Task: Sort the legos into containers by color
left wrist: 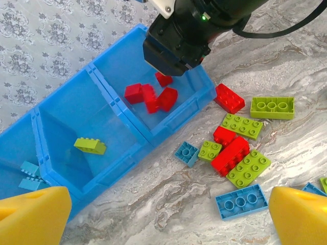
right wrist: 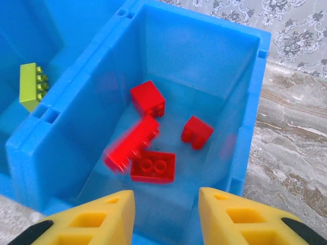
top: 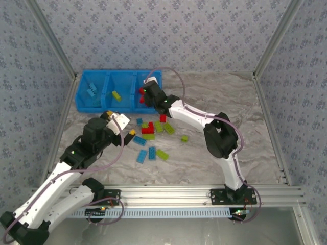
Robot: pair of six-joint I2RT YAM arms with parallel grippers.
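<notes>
**Bricks.** The task pieces are small studded plastic bricks in red, light blue and lime green. I judge them light, rigid and not fragile. The glossy flat sides are probably slippery, so pinch across the two long flat sides, low on the body and never over the studs. Several loose bricks touch one another, so a neighbour may be dragged along.

**Bin.** The bright blue three-compartment plastic bin [top: 82,97] sits at the far left of the marbled worktop [top: 230,102].
- Left compartment: light blue bricks [left wrist: 29,176].
- Middle compartment: one lime green brick [left wrist: 90,146].
- Right compartment: red bricks only.

**Right gripper** [right wrist: 166,204]. It hangs directly over the right compartment with its jaws parted a little and nothing between them. Below it are a square red brick [right wrist: 148,98], a small red brick [right wrist: 197,131] and a flat red brick [right wrist: 153,167], all sharp and lying on the floor of the compartment. The long red brick [right wrist: 132,144] is smeared. I judge it to be free of the gripper and tumbling.

**Left gripper** [left wrist: 167,217]. Its jaws are as wide as they go and it holds nothing. It hovers above the worktop just on the near side of the bin. The loose pile lies ahead of it and off to one side.
- The light blue flat brick [left wrist: 241,200] is the nearest piece. It sits apart from the pile, close to one yellow fingertip [left wrist: 301,214], which makes it the easiest pick.
- The red double-stacked brick [left wrist: 231,153] touches the lime green six-stud brick [left wrist: 249,168].
</notes>
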